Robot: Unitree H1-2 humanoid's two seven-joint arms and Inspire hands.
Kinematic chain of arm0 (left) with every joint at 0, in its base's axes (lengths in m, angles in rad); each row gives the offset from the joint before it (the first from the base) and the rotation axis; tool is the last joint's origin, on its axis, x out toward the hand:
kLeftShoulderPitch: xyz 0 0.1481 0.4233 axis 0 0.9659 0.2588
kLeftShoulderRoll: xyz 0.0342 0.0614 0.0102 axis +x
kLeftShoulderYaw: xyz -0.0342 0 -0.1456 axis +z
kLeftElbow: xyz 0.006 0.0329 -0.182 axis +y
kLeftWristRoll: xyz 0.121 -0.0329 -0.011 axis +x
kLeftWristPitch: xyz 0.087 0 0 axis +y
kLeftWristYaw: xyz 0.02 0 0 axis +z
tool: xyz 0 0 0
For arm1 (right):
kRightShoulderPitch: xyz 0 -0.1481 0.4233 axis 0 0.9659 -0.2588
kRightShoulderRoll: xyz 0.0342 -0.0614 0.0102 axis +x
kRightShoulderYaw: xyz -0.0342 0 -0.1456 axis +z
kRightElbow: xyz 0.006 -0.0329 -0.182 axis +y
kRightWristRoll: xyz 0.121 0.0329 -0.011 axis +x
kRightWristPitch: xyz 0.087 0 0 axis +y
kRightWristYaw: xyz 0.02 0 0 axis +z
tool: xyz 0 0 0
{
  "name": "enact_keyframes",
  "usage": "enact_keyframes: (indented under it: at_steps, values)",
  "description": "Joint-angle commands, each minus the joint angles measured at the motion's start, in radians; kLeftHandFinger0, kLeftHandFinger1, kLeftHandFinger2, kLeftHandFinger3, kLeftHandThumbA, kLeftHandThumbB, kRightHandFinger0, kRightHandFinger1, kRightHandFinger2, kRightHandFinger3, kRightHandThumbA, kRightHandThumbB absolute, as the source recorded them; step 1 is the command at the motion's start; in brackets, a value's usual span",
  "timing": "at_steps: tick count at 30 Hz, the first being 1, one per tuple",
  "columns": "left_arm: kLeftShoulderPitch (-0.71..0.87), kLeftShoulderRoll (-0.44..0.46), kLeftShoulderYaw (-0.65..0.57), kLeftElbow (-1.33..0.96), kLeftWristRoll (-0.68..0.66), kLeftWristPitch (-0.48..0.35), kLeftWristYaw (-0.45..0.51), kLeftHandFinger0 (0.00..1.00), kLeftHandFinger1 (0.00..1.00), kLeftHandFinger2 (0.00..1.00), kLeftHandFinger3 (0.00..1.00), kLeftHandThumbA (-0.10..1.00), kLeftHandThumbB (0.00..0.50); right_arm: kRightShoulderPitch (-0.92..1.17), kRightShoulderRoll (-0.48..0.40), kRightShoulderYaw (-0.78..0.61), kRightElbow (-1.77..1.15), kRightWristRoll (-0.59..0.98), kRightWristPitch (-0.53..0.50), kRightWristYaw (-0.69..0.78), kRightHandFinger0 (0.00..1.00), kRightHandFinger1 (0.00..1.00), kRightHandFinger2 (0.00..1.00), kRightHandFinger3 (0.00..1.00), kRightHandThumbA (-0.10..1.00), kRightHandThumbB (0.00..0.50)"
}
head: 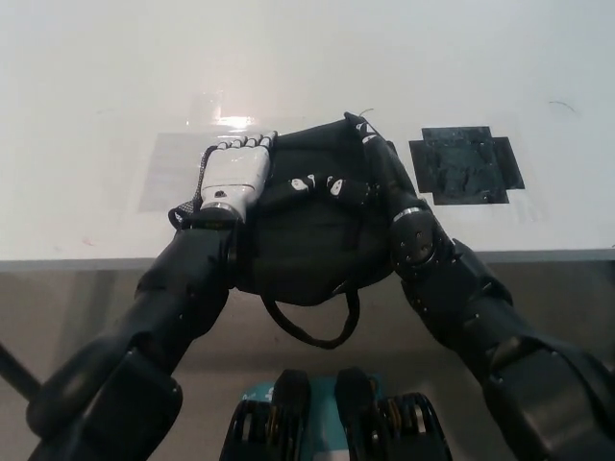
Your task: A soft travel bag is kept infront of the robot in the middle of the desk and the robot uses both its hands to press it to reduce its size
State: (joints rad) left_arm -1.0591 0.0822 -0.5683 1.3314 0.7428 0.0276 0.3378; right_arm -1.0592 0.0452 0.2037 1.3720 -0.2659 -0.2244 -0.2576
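A black soft travel bag (306, 240) lies at the near edge of the white desk (317, 67), part of it hanging over the front. Its strap loop (309, 325) dangles below the edge. My white left hand (233, 170) lies flat on the bag's left side, fingers stretched out together toward the far side. My black right hand (357, 171) rests on the bag's upper right, its fingers pointing toward the far side. Neither hand grips anything; the left lies palm-down on the fabric, the right stands on edge with its palm facing left.
A black tape patch (464, 165) is stuck on the desk to the right of the bag. A greyish clear sheet (168, 168) lies left of the bag. The desk's front edge (67, 261) runs across below the hands.
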Motion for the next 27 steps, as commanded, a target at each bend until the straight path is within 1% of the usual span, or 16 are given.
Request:
enact_keyframes:
  at_steps: [1, 4, 6, 8, 9, 10, 11, 13, 15, 16, 18, 19, 20, 21, 22, 27]
  values:
    - [-0.035, 0.02, 0.0, 0.007, -0.025, -0.039, -0.072, 1.0, 1.0, 1.0, 1.0, 1.0, 0.0, -0.047, -0.021, 0.006, 0.023, -0.002, 0.046, 0.025, 1.0, 1.0, 1.0, 1.0, 1.0, 0.204]
    - [-0.072, 0.03, -0.011, -0.01, -0.016, -0.043, -0.072, 1.0, 1.0, 1.0, 1.0, 1.0, 0.0, -0.083, -0.041, 0.023, 0.013, -0.018, 0.046, 0.028, 1.0, 1.0, 1.0, 1.0, 1.0, 0.186]
    - [-0.097, 0.035, -0.013, -0.021, -0.013, -0.044, -0.071, 1.0, 1.0, 1.0, 1.0, 1.0, 0.0, -0.108, -0.052, 0.021, 0.004, -0.014, 0.054, 0.034, 1.0, 1.0, 1.0, 1.0, 1.0, 0.196]
    - [-0.138, 0.047, -0.014, -0.043, -0.012, -0.051, -0.069, 1.0, 1.0, 1.0, 1.0, 1.0, 0.0, -0.148, -0.072, 0.025, -0.008, -0.019, 0.037, 0.027, 1.0, 1.0, 1.0, 1.0, 1.0, 0.18]
    - [-0.143, 0.049, -0.014, -0.048, -0.013, -0.05, -0.072, 1.0, 1.0, 1.0, 1.0, 0.99, 0.0, -0.153, -0.075, 0.025, -0.009, -0.018, 0.034, 0.028, 1.0, 1.0, 1.0, 1.0, 1.0, 0.178]
    - [-0.164, 0.051, -0.01, -0.061, -0.014, -0.045, -0.067, 1.0, 1.0, 1.0, 1.0, 0.94, 0.0, -0.177, -0.086, 0.025, -0.014, -0.018, 0.047, 0.032, 1.0, 1.0, 1.0, 1.0, 1.0, 0.181]
    - [-0.165, 0.051, -0.01, -0.061, -0.015, -0.045, -0.068, 1.0, 1.0, 1.0, 1.0, 0.93, 0.0, -0.178, -0.086, 0.025, -0.014, -0.018, 0.047, 0.032, 1.0, 1.0, 1.0, 1.0, 1.0, 0.181]
    - [-0.236, 0.064, -0.007, -0.095, -0.012, -0.032, -0.092, 1.0, 1.0, 1.0, 1.0, 0.97, 0.0, -0.242, -0.118, 0.012, -0.031, -0.009, 0.023, 0.016, 1.0, 1.0, 1.0, 1.0, 1.0, 0.161]
    - [-0.288, 0.079, -0.005, -0.12, -0.011, -0.04, -0.109, 1.0, 1.0, 1.0, 1.0, 0.99, 0.0, -0.285, -0.142, 0.0, -0.062, -0.002, 0.007, 0.013, 1.0, 1.0, 1.0, 1.0, 1.0, 0.165]
    - [-0.307, 0.085, 0.0, -0.13, -0.015, -0.047, -0.111, 1.0, 1.0, 1.0, 1.0, 1.0, 0.0, -0.302, -0.151, 0.0, -0.081, -0.004, 0.01, 0.018, 1.0, 1.0, 1.0, 1.0, 1.0, 0.153]
    - [-0.34, 0.1, 0.011, -0.16, -0.021, -0.05, -0.117, 1.0, 1.0, 1.0, 1.0, 1.0, 0.0, -0.331, -0.167, 0.006, -0.119, -0.018, 0.02, 0.015, 1.0, 1.0, 1.0, 1.0, 1.0, 0.15]
    - [-0.355, 0.108, 0.01, -0.173, -0.017, -0.054, -0.113, 1.0, 1.0, 1.0, 1.0, 1.0, 0.0, -0.344, -0.173, -0.001, -0.129, -0.01, 0.027, 0.025, 1.0, 1.0, 1.0, 1.0, 1.0, 0.171]
    - [-0.365, 0.116, 0.01, -0.19, -0.013, -0.051, -0.111, 1.0, 1.0, 1.0, 1.0, 1.0, 0.0, -0.35, -0.177, -0.006, -0.15, -0.005, 0.032, 0.028, 1.0, 1.0, 1.0, 1.0, 1.0, 0.173]
    - [-0.385, 0.13, 0.024, -0.231, -0.025, -0.039, -0.147, 1.0, 1.0, 1.0, 1.0, 1.0, 0.003, -0.352, -0.187, -0.023, -0.203, 0.012, 0.043, 0.047, 1.0, 1.0, 1.0, 1.0, 1.0, 0.191]
    - [-0.389, 0.139, 0.041, -0.258, -0.041, -0.052, -0.147, 1.0, 1.0, 1.0, 1.0, 1.0, 0.0, -0.35, -0.194, -0.029, -0.226, 0.016, 0.027, 0.054, 1.0, 1.0, 1.0, 1.0, 1.0, 0.195]
    - [-0.399, 0.188, 0.077, -0.385, -0.036, -0.039, -0.152, 1.0, 1.0, 1.0, 1.0, 0.99, 0.015, -0.33, -0.211, -0.053, -0.371, 0.014, 0.105, 0.074, 1.0, 1.0, 1.0, 1.0, 1.0, 0.165]
